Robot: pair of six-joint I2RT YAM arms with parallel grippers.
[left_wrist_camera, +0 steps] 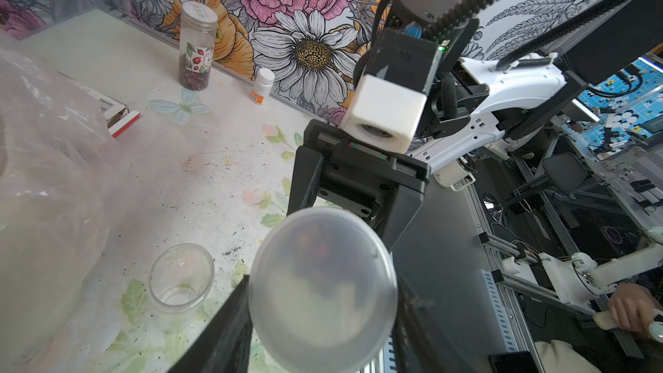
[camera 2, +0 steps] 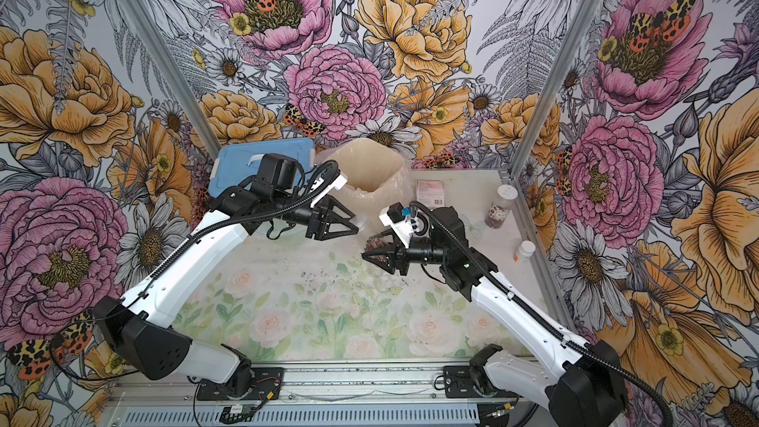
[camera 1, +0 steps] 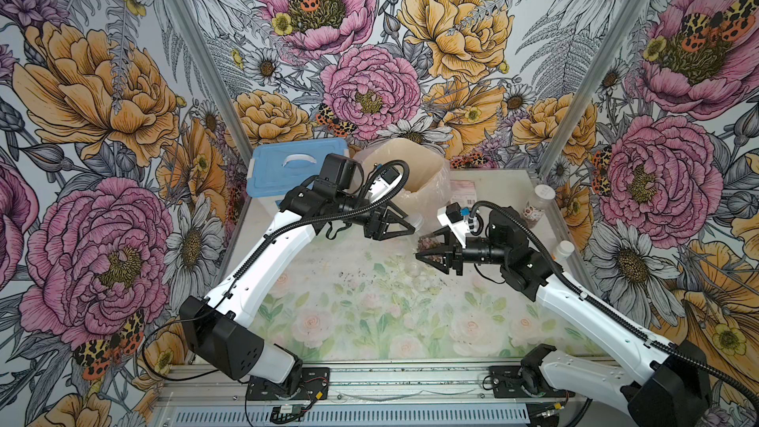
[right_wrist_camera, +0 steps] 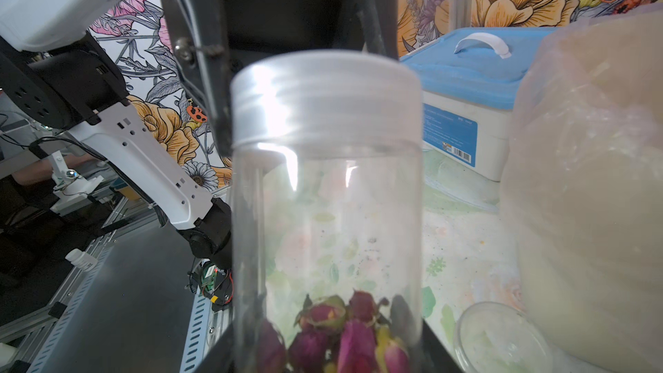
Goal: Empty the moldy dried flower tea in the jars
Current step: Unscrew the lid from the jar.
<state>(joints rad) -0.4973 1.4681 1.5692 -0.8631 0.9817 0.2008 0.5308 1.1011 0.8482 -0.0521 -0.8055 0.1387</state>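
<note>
Top views, both: the table [camera 1: 369, 322] carries a bag-lined bin [camera 1: 410, 154] at the back, with a blue-lidded storage box [camera 1: 279, 174] just beside it.

Right gripper [camera 1: 419, 247] — clamped on a plain clear jar [right_wrist_camera: 326, 209], held off the table in front of the bin, lid end toward the left arm.

Left gripper [camera 1: 410, 224] — its fingers [left_wrist_camera: 229, 331] press against opposite edges of the translucent lid [right_wrist_camera: 323, 98], which sits on the held jar.

The dried flower tea [right_wrist_camera: 344, 328], dark pink buds, lies at the closed end of the held jar.

A labelled jar [left_wrist_camera: 196, 55], lidded and upright, stands near the table's right edge with tea in its bottom.

An open jar [left_wrist_camera: 181, 278] stands on the table near the grippers, with only specks inside.
</note>
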